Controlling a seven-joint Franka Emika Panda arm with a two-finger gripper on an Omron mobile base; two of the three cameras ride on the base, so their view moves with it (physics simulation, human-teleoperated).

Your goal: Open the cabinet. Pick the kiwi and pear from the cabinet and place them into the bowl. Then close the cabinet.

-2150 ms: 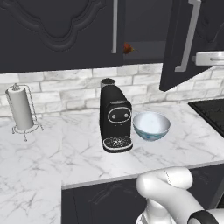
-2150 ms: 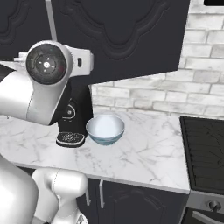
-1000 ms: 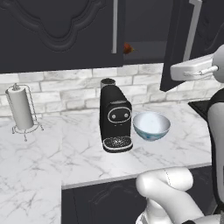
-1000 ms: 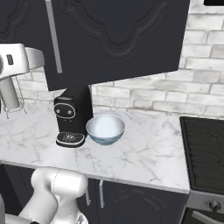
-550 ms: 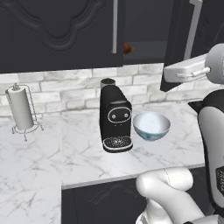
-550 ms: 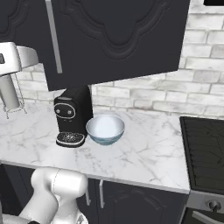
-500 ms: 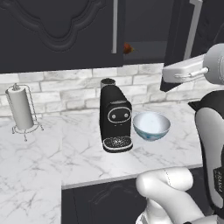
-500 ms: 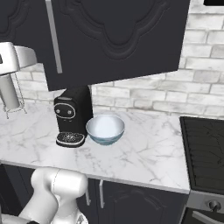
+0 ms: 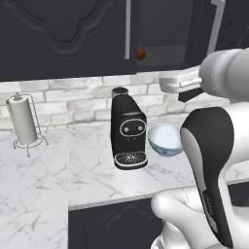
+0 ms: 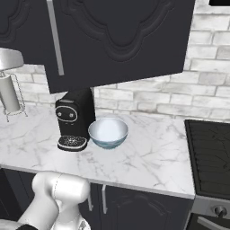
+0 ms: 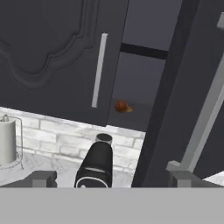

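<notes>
Cabinet (image 11: 57, 52) door is hanging open – kiwi (image 11: 121, 106) sitting on its shelf, pincer (image 11: 111, 178) spread wide, holding nothing – bowl (image 9: 165, 139) waiting on tabletop (image 9: 58, 170).

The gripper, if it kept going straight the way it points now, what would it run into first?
Probably the inner edge of the open right door of the cabinet, which crosses the middle of the hand view. The gripper is open; the fruit on the shelf sits left of that line. Depth is hard to judge.

black cabinet (image 9: 63, 39) (silver handles), pale-blue bowl (image 9: 164, 140)
</notes>
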